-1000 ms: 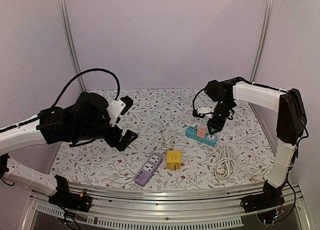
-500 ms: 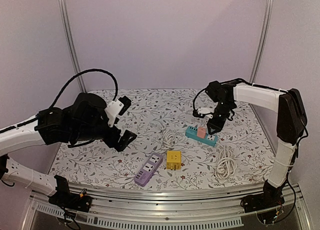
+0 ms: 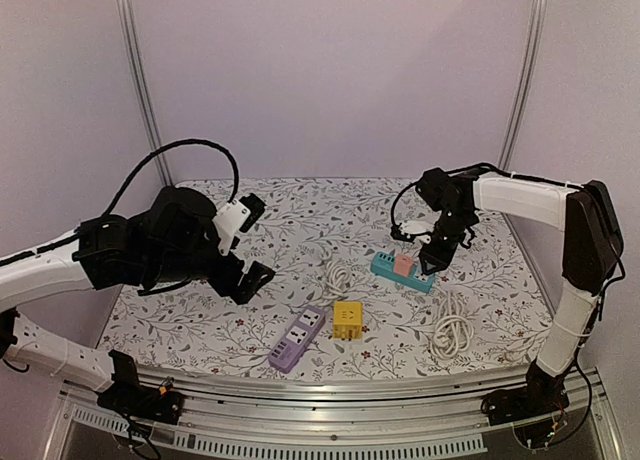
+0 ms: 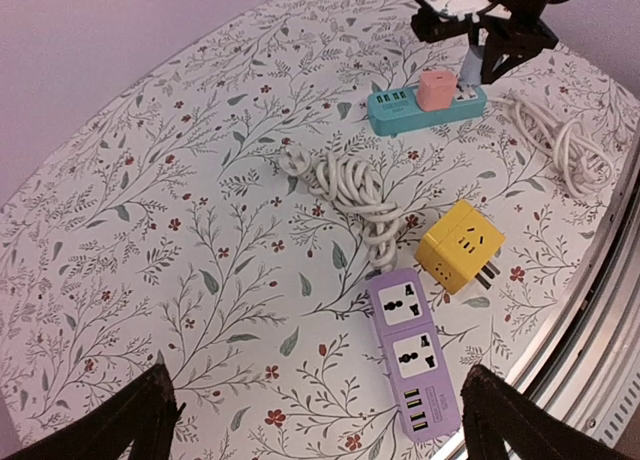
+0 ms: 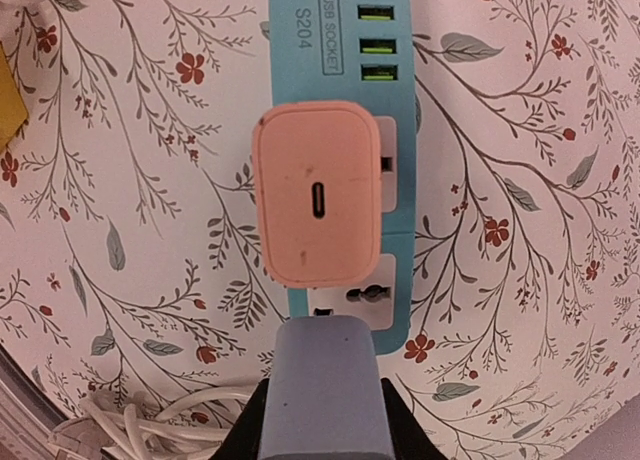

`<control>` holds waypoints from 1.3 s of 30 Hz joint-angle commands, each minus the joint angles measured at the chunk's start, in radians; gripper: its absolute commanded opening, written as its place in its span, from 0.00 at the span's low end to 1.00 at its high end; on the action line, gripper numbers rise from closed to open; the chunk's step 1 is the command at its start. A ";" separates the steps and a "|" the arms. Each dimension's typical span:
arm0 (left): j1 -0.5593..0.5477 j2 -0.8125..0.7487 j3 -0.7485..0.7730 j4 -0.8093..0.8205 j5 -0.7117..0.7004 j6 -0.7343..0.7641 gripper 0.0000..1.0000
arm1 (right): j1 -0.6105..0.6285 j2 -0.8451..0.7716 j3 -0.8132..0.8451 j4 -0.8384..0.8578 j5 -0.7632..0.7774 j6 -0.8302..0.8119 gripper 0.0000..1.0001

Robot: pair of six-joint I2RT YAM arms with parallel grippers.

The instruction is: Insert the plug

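While the grey-blue plug (image 5: 322, 380) is clenched in the right gripper (image 3: 433, 250) over the teal power strip (image 5: 300, 70) — beside the pink charger (image 5: 318, 192) — it is judged light, rigid, best held by its sides.

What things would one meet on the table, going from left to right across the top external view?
purple power strip → yellow cube adapter → teal power strip → loose white cable bundle
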 commanded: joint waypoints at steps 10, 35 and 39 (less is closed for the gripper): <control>0.009 0.010 0.006 -0.012 0.018 0.014 1.00 | -0.003 0.042 -0.034 0.083 -0.024 0.013 0.00; 0.009 0.047 0.007 0.007 0.028 0.018 0.99 | -0.004 0.018 -0.091 0.060 -0.002 -0.011 0.00; 0.010 0.055 0.010 0.011 0.028 0.020 0.99 | -0.003 0.019 -0.091 0.056 -0.001 -0.005 0.00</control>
